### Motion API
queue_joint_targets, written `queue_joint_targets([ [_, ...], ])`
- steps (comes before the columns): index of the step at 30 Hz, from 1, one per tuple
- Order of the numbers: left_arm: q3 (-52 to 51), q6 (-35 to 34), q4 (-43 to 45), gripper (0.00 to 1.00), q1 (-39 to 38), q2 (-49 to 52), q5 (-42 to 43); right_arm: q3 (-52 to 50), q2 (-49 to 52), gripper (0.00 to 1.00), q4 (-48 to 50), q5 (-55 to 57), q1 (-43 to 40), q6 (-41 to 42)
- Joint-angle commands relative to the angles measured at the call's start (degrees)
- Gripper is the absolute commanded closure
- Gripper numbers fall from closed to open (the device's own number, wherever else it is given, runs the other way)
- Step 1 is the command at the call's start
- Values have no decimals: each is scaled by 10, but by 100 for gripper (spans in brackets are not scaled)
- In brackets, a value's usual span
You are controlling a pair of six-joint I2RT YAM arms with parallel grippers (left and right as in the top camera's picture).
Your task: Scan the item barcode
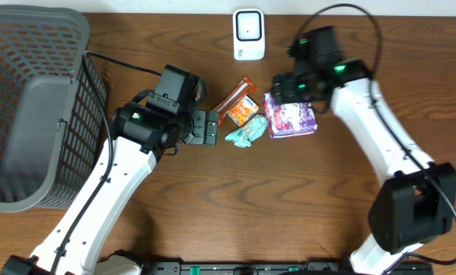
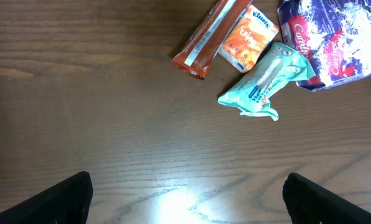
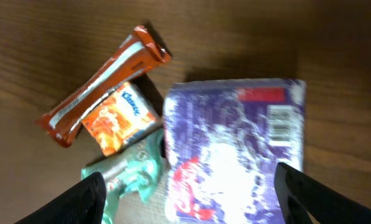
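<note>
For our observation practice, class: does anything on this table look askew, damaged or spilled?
The teal packet is crumpled, its end overlapping the purple bag. The orange bar and tissue pack lie diagonally, touching. Nothing looks spilled or torn.

Even light from above is falling across the table in the overhead view, and the arms are throwing only soft shadows. In the left wrist view a pale patch of glare is shining on the wood near the bottom edge, while the teal wrapper is showing sharp. The right wrist view is looking dimmer and blurred: the purple pack is washing out to white at its middle, and the fingers are showing as dark, soft shapes.
</note>
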Motion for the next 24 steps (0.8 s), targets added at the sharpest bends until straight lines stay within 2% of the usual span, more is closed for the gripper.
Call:
queue_joint_targets([
  [1,2,1,-2,2,2,2,5,0,24,18,9,172,49,43],
  [7,2,1,-2,2,2,2,5,0,89,18,17,330,116,43],
  [15,2,1,-2,2,2,2,5,0,165,23,35,362,147,47],
  [19,2,1,-2,2,2,2,5,0,178,32,31,406,148,74],
  [24,2,1,-2,2,2,2,5,-1,180,46,24,409,132,75],
])
